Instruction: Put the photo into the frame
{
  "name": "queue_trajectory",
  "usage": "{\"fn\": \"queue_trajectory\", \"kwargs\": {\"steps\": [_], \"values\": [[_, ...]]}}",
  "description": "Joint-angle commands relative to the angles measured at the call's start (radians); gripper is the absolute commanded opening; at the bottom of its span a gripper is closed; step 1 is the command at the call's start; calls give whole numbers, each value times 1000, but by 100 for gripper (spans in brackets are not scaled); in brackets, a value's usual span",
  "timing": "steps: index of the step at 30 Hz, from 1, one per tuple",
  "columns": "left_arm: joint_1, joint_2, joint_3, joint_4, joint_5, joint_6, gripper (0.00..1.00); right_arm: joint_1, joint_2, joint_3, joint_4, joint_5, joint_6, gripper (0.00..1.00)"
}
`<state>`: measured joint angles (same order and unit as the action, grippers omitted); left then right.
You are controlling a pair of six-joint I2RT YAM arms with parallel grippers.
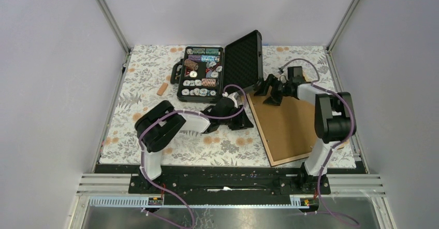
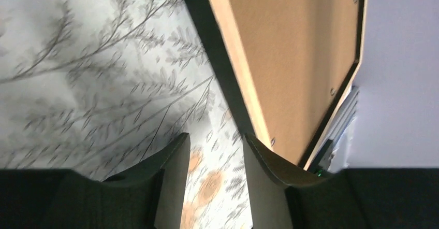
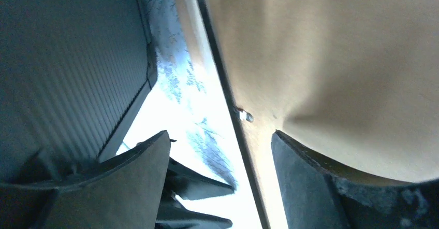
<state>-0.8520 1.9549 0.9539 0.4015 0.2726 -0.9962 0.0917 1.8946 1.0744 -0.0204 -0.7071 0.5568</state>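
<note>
The left claw [image 2: 215,140] stands partly open with nothing between its jaws. In its wrist view only the flowered counter [image 2: 77,73] shows in the gap. The tip of the finger [image 2: 264,182] at lower right meets the dark edge of the frame [image 2: 290,47], though whether they touch I cannot tell. That edge runs from lower centre up to the top of the view. From above, this claw [image 1: 242,119] sits at centre, at the frame's left edge.

The right claw [image 3: 220,136] is spread wide and grips nothing. The black rim of the frame [image 3: 336,47] runs down between its two fingers. One finger [image 3: 316,187] is over the brown backing at lower right, the other [image 3: 119,182] at lower left below the ribbed lid [image 3: 67,58] of the case. A small metal tab [image 3: 244,116] sticks out of the rim just above the gap. In the top view the right claw [image 1: 270,91] is at the frame's upper-left corner, just beside the raised lid [image 1: 243,63].

The frame [image 1: 290,128] lies flat, backing up, right of centre on the counter [image 1: 145,84], turned at a slant. The open black case [image 1: 199,76] of poker chips is at upper centre, and a small tan piece [image 1: 162,89] lies to its left.
</note>
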Motion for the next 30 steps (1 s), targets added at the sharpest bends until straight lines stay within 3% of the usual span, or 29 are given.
{"fn": "queue_trajectory", "kwargs": {"steps": [1, 6, 10, 15, 18, 20, 24, 30], "values": [[4, -147, -70, -100, -6, 120, 49, -41, -184, -7, -250, 224, -142, 83], [3, -338, -175, -159, 19, 181, 57, -31, -383, -86, -366, 402, -204, 96], [6, -528, -186, -281, 22, 243, 62, 23, -535, -109, -501, 570, -231, 100], [27, -784, -100, -491, 4, 338, 71, -10, -685, -140, -575, 534, -193, 100], [47, -886, -22, -623, -29, 406, 76, -8, -665, -118, -639, 445, -235, 100], [54, -931, 40, -686, -62, 451, 79, 38, -621, -104, -675, 442, -228, 92], [57, -997, 97, -744, -136, 532, 83, 207, -530, -83, -698, 554, -156, 87], [58, -1029, 73, -745, -229, 603, 85, 322, -376, -38, -665, 601, -35, 68]]}}
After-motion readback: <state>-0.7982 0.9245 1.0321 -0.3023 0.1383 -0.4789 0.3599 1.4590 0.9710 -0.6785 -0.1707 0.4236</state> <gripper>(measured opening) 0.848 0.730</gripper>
